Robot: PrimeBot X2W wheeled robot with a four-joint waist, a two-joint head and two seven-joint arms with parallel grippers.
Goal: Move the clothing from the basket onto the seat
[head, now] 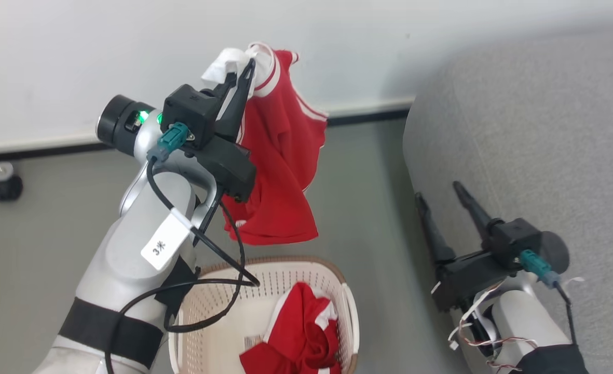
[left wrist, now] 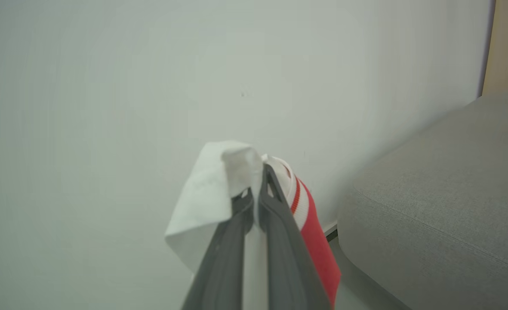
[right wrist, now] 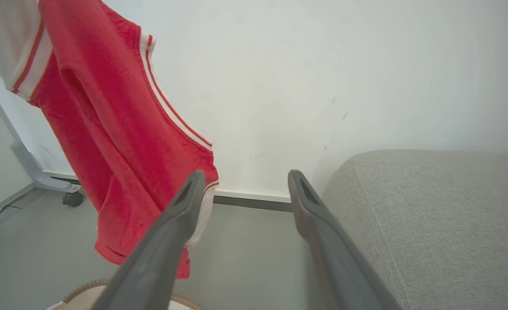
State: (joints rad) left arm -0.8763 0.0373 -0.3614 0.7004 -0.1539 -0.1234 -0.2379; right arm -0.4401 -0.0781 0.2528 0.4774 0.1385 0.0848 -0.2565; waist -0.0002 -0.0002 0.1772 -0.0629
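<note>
1. We log the hanging garment (head: 280,156) draped below the left pincer (head: 241,70), well above the basket (head: 210,311).
2. The second garment (head: 301,332) lies in the basket, below that pincer.
3. The seat (head: 534,130) stands right of it, beside the right pincer (head: 437,190).

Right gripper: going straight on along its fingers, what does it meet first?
Probably the white wall above the baseboard; ahead of the open right gripper the way looks free. The seat sits close alongside; depth is unclear.

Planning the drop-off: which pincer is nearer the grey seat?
Right. The right pincer hangs open at the seat's edge; the left pincer, shut on a red garment, is high over the basket, well left of the seat.
</note>
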